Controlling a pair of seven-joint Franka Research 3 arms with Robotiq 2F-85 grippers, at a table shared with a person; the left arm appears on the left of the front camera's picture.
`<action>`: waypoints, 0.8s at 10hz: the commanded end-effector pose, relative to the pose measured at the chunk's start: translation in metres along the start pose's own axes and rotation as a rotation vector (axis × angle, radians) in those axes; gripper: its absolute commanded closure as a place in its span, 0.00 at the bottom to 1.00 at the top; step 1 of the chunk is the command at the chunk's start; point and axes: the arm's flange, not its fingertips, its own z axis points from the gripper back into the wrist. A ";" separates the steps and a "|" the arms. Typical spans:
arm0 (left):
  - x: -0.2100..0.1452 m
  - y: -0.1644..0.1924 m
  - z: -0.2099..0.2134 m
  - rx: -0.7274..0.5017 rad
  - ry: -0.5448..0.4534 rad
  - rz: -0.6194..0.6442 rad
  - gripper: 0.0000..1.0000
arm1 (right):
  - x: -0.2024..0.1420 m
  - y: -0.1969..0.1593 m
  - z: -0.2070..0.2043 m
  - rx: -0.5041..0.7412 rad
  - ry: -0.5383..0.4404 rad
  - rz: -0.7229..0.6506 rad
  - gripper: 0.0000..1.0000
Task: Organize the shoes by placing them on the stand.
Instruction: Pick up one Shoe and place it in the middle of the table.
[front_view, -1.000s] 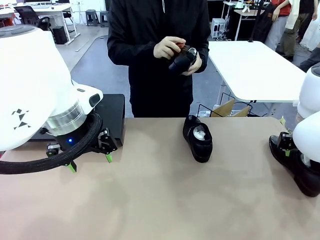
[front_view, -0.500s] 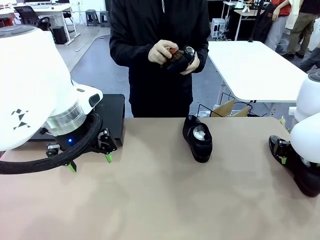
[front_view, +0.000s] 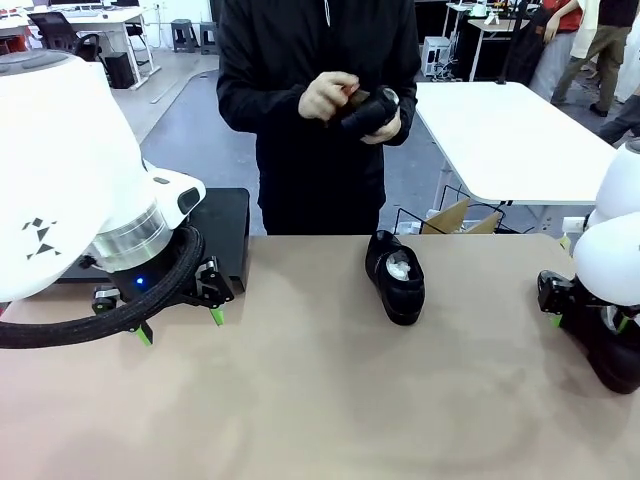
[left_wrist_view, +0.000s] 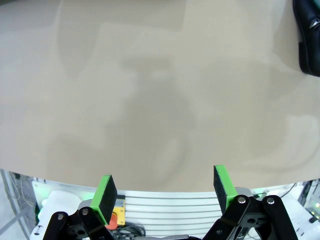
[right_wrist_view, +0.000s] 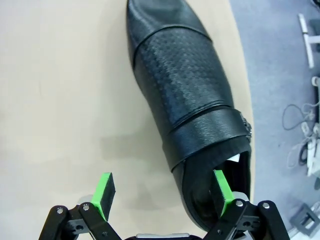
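front camera looks across the table (front_view: 300, 400) at the person (front_view: 310, 120); both wrist cameras hang close over it, the right sharing the edge shoe (right_wrist_view: 185, 95).

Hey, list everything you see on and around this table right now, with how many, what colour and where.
shoes: three, glossy black; middle shoe mid-table, right shoe at the table's right edge, held shoe in the person's hands
stand: one, matte black, far left of the table, behind the left arm
table: one, tan, under it all
white table: one, in the background on the right
left pincer: one, black with green pads, open above bare table
right pincer: one, same colours, open at the right shoe's heel
person's hands: two, around the held shoe
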 end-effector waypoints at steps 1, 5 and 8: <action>0.003 0.001 0.002 0.010 0.000 -0.015 0.00 | 0.008 -0.003 0.005 0.063 0.056 0.066 0.00; 0.003 0.001 0.002 0.010 0.000 -0.015 0.00 | 0.021 -0.014 -0.002 0.119 0.103 0.110 0.00; 0.003 0.001 0.002 0.010 0.000 -0.015 0.00 | 0.027 -0.025 -0.013 0.191 0.132 0.110 0.00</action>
